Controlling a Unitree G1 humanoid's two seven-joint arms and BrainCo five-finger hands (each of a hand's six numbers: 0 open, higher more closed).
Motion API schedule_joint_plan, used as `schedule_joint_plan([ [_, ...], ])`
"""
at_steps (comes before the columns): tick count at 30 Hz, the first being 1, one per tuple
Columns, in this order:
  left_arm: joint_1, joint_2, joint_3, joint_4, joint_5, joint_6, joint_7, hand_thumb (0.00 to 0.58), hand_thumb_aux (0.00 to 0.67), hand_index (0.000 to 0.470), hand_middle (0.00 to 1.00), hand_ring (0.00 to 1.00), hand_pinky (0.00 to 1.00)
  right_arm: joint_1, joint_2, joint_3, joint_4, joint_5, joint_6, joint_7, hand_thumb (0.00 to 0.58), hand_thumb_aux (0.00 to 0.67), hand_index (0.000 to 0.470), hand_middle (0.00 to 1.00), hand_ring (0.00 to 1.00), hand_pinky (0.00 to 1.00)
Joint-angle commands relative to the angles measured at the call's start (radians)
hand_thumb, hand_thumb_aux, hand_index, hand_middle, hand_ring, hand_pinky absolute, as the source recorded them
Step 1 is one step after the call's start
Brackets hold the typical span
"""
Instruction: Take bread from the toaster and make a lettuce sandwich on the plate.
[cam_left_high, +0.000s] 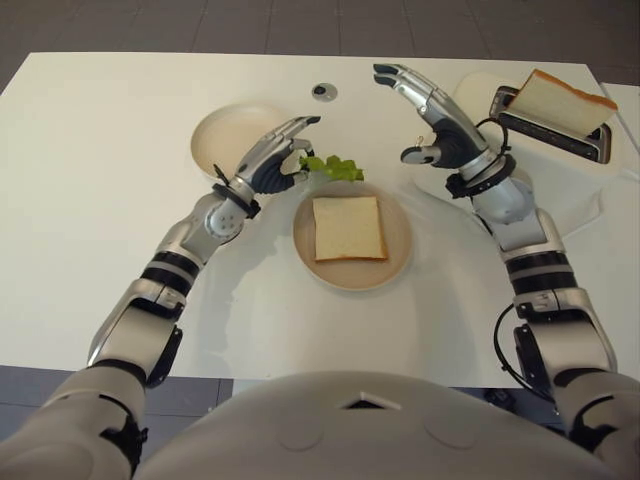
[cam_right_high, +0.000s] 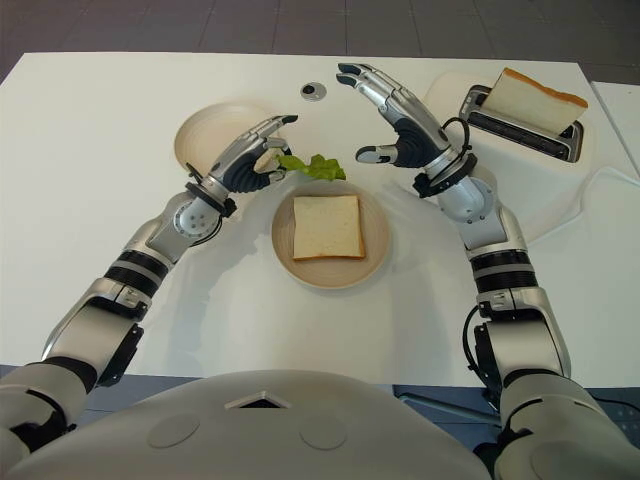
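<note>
White tabletop stretches out in front of me, with dark floor past its far edge. Nearest, at the middle, sits a round plate with 1 slice of bread lying flat on it. Just past the plate's far rim, a little to the left, my left hand has a leaf of lettuce by its thumb; the leaf pokes out to the right, and I cannot tell whether it touches the table. To the right of that, my right hand is released, fingers stretched out and grasping nothing, between the plate and the toaster. Behind my left hand lies a second plate, bare. A small round fitting is set into the table at the far middle. At the far right, the toaster holds 1 more slice standing up out of its slot.
</note>
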Motion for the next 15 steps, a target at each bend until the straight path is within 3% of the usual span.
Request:
schedule_joint_plan([
  [1, 0.045, -0.004, -0.033, -0.072, -0.033, -0.086, -0.071, 0.559, 0.544, 0.382, 0.00, 0.00, 0.00, 0.013, -0.024, -0.034, -0.046, 0.061, 0.020, 0.032, 0.000, 0.000, 0.000, 0.00, 0.00, 0.00],
  [2, 0.054, -0.004, -0.029, -0.092, -0.057, -0.107, -0.084, 0.567, 0.570, 0.400, 0.00, 0.00, 0.00, 0.014, -0.027, -0.039, -0.049, 0.067, 0.023, 0.036, 0.000, 0.000, 0.000, 0.00, 0.00, 0.00],
  [11, 0.142, 0.038, -0.057, -0.243, -0.219, -0.247, -0.296, 0.567, 0.570, 0.400, 0.00, 0.00, 0.00, 0.024, -0.028, -0.062, -0.066, 0.078, 0.035, 0.056, 0.000, 0.000, 0.000, 0.00, 0.00, 0.00],
  [15, 0.150, 0.043, -0.076, -0.206, -0.164, -0.246, -0.347, 0.551, 0.520, 0.365, 0.00, 0.00, 0.00, 0.025, -0.036, -0.081, -0.069, 0.083, 0.039, 0.062, 0.000, 0.000, 0.000, 0.00, 0.00, 0.00],
])
